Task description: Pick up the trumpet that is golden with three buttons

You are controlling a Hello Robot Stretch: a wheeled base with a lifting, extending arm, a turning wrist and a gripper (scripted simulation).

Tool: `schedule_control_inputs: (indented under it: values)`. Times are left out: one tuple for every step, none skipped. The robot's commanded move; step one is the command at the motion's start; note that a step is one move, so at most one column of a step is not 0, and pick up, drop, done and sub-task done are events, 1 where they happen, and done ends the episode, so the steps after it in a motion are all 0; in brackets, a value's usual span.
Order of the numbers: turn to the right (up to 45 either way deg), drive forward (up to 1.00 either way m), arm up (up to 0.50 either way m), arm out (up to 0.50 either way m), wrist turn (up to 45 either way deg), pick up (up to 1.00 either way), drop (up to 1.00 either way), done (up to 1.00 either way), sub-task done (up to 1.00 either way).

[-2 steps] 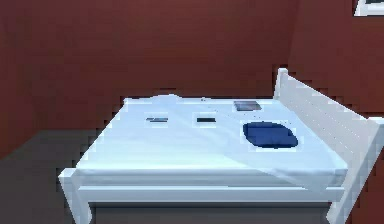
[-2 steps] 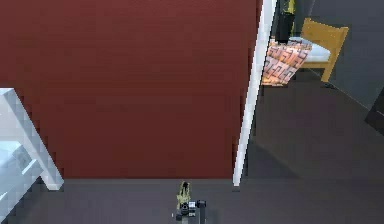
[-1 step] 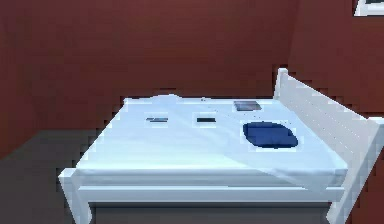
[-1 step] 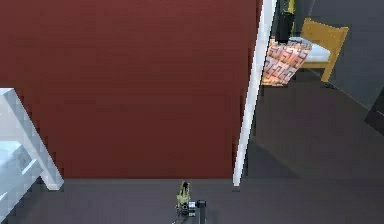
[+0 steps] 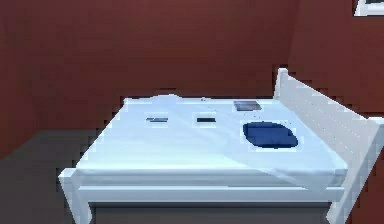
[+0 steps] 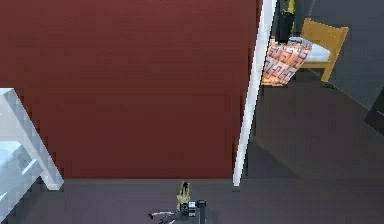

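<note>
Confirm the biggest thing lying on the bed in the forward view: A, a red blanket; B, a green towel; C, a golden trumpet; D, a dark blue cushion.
D: a dark blue cushion lies on the white bed near its tall slatted end, and the other things on the bed are much smaller.

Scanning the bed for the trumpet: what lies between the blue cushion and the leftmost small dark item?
Forward view: another small dark thing lies on the bed between the blue cushion and the leftmost small dark item.
</note>
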Motion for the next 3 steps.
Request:
schedule_control_inputs:
  values:
    - [0.0,0.00,0.00,0.00,45.0,0.00,0.00,0.00,0.00]
    - [0.0,0.00,0.00,0.00,42.0,0.00,0.00,0.00,0.00]
    - [0.0,0.00,-0.30,0.00,0.0,0.00,0.00,0.00,0.00]
